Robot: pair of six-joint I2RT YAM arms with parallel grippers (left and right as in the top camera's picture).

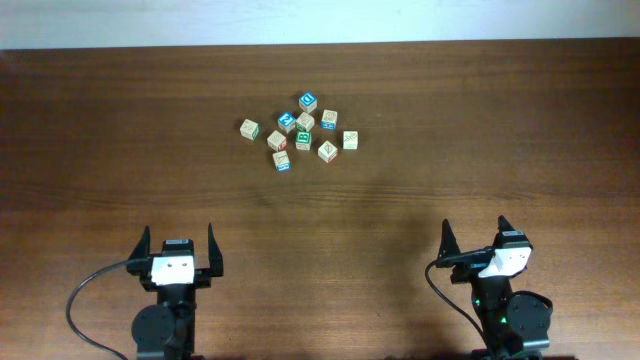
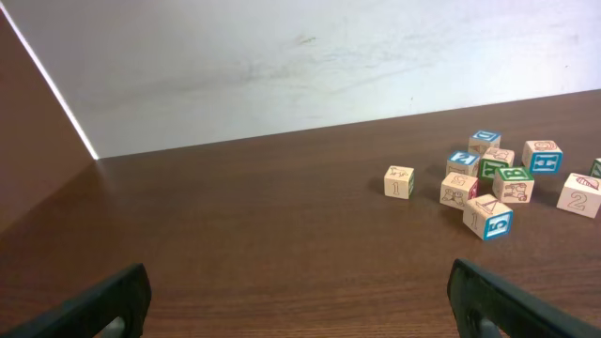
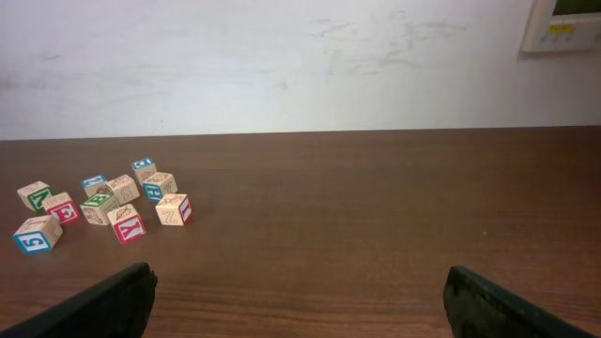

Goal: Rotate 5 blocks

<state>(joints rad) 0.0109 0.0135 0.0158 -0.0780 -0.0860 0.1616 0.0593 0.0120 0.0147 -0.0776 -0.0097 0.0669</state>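
Wooden blocks [image 1: 305, 121] are lying clustered at twelve o'clock. I am observing left gripper [image 1: 178, 238] and right gripper [image 1: 475, 228] hanging, jaws apart.

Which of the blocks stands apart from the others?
The leftmost block: a clear gap separates it from the cluster, where the other blocks sit close together, some touching.
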